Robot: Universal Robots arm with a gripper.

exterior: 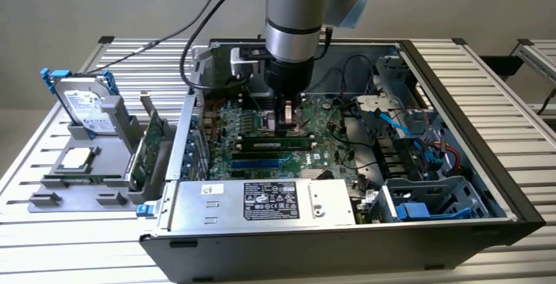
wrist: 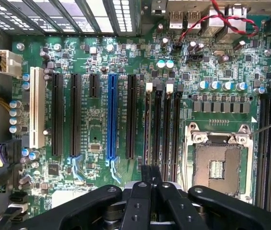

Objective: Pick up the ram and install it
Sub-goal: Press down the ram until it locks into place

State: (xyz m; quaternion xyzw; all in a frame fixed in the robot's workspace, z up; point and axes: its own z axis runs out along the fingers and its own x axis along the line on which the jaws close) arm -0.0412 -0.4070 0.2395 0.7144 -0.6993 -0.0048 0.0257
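The ram [exterior: 276, 144], a long green stick with dark chips, stands on edge in a memory slot on the motherboard [exterior: 321, 134] inside the open computer case. My gripper [exterior: 287, 122] hangs straight down just behind and above the stick's middle. In the wrist view the gripper [wrist: 150, 176] is shut, its black fingers pressed together over one end of the black memory slots [wrist: 163, 124], with nothing visibly between them. Whether the fingertips touch the ram's top edge I cannot tell.
A grey tray at the exterior view's left holds a hard drive [exterior: 87, 105], a silver CPU [exterior: 77, 158] and an expansion card [exterior: 150, 142]. The power supply [exterior: 260, 200] fills the left and middle of the case front. An open CPU socket [wrist: 217, 165] lies beside the memory slots. Blue and red cables [exterior: 417, 131] crowd the case's right side.
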